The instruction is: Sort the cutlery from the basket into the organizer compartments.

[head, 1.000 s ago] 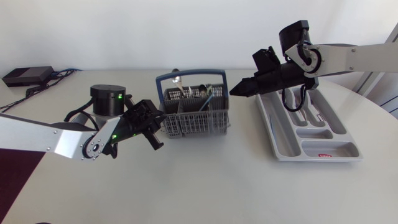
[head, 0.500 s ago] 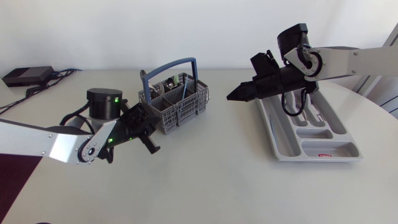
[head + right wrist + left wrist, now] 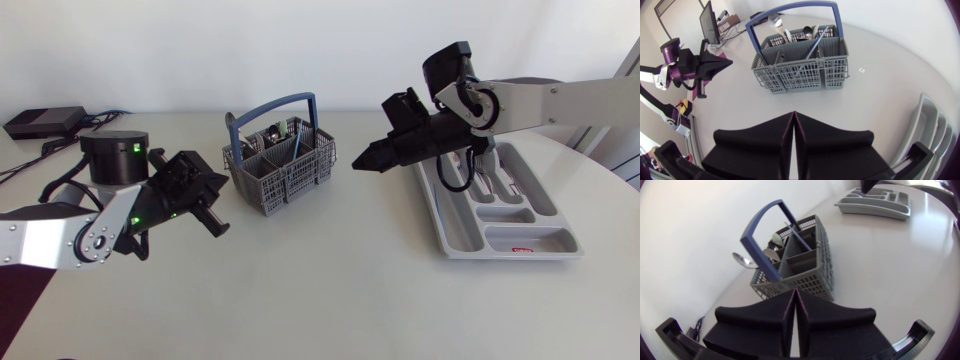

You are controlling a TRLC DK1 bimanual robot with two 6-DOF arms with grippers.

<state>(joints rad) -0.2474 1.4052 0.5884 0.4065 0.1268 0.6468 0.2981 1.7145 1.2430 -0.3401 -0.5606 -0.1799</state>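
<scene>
Grey basket [image 3: 280, 165], only partly filled, is sitting newly skewed on the desk [image 3: 330, 285] as the closed left hand [image 3: 217, 228] is backing off and the closed, empty right hand [image 3: 358, 163] is nosing in.

We can read no text, number or sign anywhere. We find just one small red label [image 3: 522, 252] on the organizer [image 3: 548, 238], its print too small to make out.
</scene>
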